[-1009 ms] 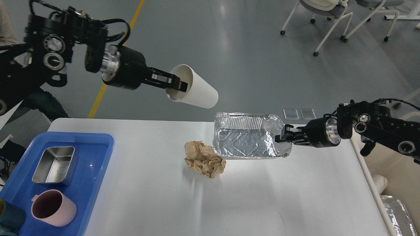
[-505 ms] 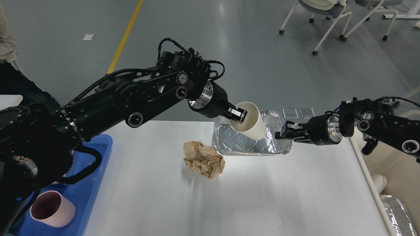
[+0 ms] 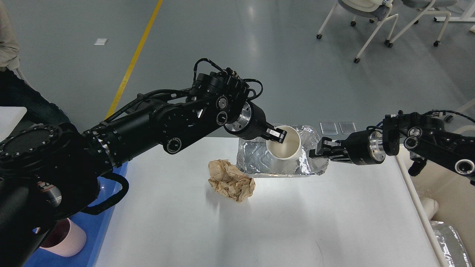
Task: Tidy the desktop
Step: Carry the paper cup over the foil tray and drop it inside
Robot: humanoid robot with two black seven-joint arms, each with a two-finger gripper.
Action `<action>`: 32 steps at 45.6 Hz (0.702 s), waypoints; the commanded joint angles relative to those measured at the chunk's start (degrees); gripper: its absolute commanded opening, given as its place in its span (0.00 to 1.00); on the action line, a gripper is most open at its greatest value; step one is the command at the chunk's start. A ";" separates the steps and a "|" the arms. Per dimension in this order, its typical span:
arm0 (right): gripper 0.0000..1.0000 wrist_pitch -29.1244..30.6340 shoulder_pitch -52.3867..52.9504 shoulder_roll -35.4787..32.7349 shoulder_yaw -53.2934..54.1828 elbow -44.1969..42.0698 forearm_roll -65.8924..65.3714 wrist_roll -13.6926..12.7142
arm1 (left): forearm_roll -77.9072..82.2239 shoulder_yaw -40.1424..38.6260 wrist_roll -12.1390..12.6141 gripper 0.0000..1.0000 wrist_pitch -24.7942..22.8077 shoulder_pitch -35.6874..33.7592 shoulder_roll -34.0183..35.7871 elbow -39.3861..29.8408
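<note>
The white-grey desktop (image 3: pixel 282 222) fills the lower middle of the head view. A foil tray (image 3: pixel 256 159) is held in the air over its far edge. My left gripper (image 3: pixel 276 135) is shut on the rim of a white paper cup (image 3: pixel 285 148), which stands upright inside the foil tray. My right gripper (image 3: pixel 319 152) is shut on the foil tray's right rim. A crumpled brown paper ball (image 3: pixel 231 180) lies on the desktop just left of and in front of the foil tray.
A blue plastic tray (image 3: pixel 92 226) sits at the left edge, mostly hidden by my left arm, with a pink cup (image 3: pixel 65 237) in it. A foil-lined bin (image 3: pixel 451 241) shows at the lower right beyond the table edge. Chairs stand on the floor far behind.
My left arm swung right and down, carrying the paper cup from high on the left into the foil tray. The cup went from tilted to upright. My right gripper stayed on the tray's rim.
</note>
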 commanded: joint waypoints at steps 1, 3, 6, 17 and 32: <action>0.00 0.00 0.00 0.00 -0.05 0.01 0.00 0.00 | -0.34 -0.05 0.01 0.65 2.84 0.50 -1.40 0.44; 0.00 0.00 0.00 0.00 -0.05 0.01 0.00 0.00 | -0.43 -0.13 0.01 0.73 3.81 0.50 -1.67 0.44; 0.00 0.00 -0.09 0.00 -0.05 0.01 0.00 0.00 | -0.69 -0.49 0.01 0.74 5.65 0.50 -1.84 0.53; 0.00 0.00 -0.18 0.36 -0.05 0.01 0.00 -0.09 | -0.78 -0.49 0.36 0.74 10.05 0.50 -1.93 0.61; 0.00 -0.09 -0.26 0.36 -0.05 -0.07 0.00 -0.09 | -0.78 -1.01 0.27 0.74 12.25 0.15 -2.37 0.53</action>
